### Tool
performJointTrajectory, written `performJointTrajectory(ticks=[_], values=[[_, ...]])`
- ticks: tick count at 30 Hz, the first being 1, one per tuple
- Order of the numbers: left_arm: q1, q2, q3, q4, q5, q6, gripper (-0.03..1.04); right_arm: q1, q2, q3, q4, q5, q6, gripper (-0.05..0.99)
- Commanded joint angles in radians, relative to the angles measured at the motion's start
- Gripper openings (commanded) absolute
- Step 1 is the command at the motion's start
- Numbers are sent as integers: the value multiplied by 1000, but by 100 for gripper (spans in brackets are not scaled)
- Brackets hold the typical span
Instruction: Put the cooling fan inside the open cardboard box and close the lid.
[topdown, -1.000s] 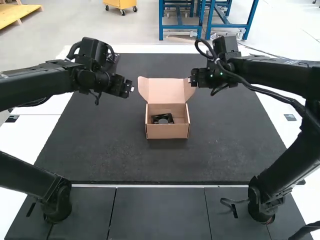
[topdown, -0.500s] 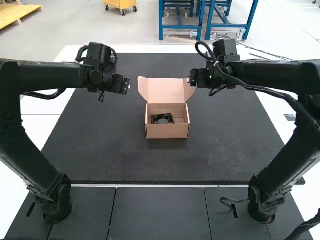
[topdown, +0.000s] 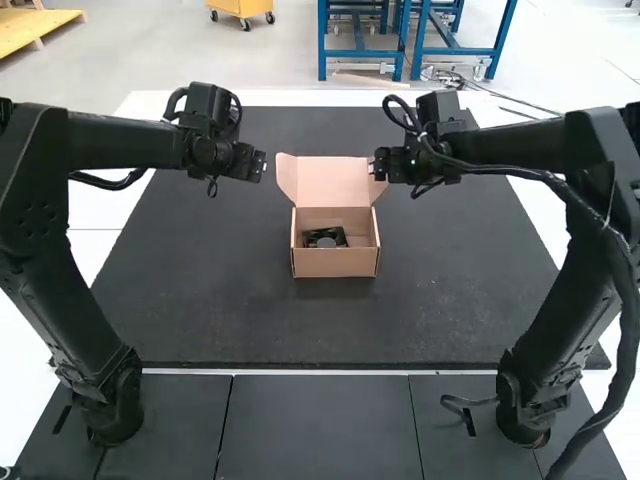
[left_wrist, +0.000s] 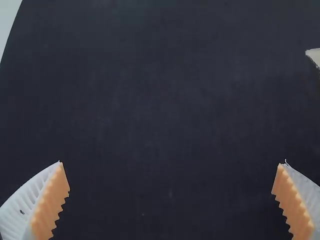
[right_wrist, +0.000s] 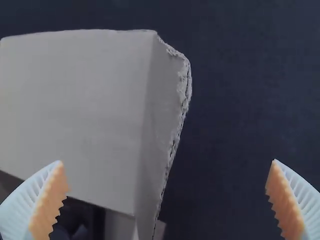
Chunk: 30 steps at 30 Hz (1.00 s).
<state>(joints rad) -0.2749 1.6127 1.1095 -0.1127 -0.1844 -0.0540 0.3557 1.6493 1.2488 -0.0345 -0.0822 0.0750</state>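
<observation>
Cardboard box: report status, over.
Left gripper open, left of the lid. Right gripper open, at the lid's right edge. Cooling fan inside box, lid upright. Nothing blocking the lid.

Open cardboard box (topdown: 335, 258) w/ cooling fan (topdown: 325, 238) inside, approx. centre of black mat (topdown: 200, 290).
Its lid (topdown: 330, 182) stands up on far side. L gripper (topdown: 262, 166) hangs just left of lid, apart; R gripper (topdown: 378, 165) at lid's right flap, contact unclear. Both nearer mat's far edge.
</observation>
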Motion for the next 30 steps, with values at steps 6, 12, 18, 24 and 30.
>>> performJointTrajectory(ticks=[6,12,18,24,30], values=[[0,49,66,24,-10,-4,96,-17,37,80,5,-13,11,90],[-3,87,90,34,-10,-3,96,-18,47,98,-4,-13,12,88],[-12,107,118,39,-6,-1,96,-18,50,103,-5,-13,12,70],[-43,113,128,41,-1,-1,96,-20,49,107,-15,-14,20,56],[-66,113,130,41,-1,-1,96,-35,49,110,-19,-34,23,42]])
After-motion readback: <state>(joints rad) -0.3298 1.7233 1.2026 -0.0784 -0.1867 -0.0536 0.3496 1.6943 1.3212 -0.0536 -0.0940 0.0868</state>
